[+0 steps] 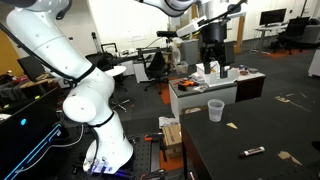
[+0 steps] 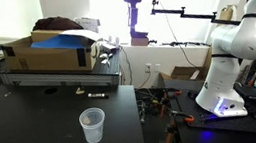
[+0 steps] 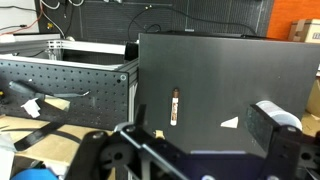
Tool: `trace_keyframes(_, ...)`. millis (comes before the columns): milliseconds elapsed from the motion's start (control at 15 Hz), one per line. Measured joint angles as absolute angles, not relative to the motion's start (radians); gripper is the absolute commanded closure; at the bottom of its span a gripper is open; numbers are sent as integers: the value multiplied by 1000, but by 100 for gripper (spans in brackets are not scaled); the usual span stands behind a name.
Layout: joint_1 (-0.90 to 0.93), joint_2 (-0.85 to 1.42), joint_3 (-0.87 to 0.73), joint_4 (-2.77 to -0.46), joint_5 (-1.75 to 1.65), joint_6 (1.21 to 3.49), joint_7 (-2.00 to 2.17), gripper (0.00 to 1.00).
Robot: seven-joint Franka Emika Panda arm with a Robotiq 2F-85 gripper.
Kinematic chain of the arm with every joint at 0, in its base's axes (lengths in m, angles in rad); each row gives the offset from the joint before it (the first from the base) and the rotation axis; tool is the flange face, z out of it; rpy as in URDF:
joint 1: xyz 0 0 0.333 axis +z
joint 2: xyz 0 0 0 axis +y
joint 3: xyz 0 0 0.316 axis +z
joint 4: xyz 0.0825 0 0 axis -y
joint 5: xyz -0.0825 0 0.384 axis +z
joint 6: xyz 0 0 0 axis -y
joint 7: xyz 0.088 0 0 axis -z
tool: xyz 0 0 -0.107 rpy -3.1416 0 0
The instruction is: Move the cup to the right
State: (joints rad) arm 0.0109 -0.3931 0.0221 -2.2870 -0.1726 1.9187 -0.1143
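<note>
The cup (image 1: 215,110) is small, translucent and whitish. It stands upright on the black table (image 1: 260,125) and also shows in an exterior view (image 2: 93,125). My gripper (image 1: 212,62) hangs high above the table, behind the cup and well apart from it; it also shows in an exterior view (image 2: 139,29). In the wrist view the gripper (image 3: 200,150) is open and empty. A whitish rim that looks like the cup (image 3: 272,106) shows just behind the right finger, mostly hidden.
A marker (image 3: 174,106) lies on the table, also seen in both exterior views (image 1: 252,152) (image 2: 98,93). Small tape scraps (image 3: 231,123) dot the table. A cardboard box (image 2: 45,55) and clutter sit on the perforated bench (image 3: 70,75) beside the table.
</note>
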Motion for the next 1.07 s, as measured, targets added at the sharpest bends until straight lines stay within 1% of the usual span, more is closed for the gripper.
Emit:
trace_keyframes(533, 90, -241, 40, -2136, -130, 1951, -251, 0)
trace_keyframes(1067, 127, -47, 49, -2075, -6, 2104, -454, 0)
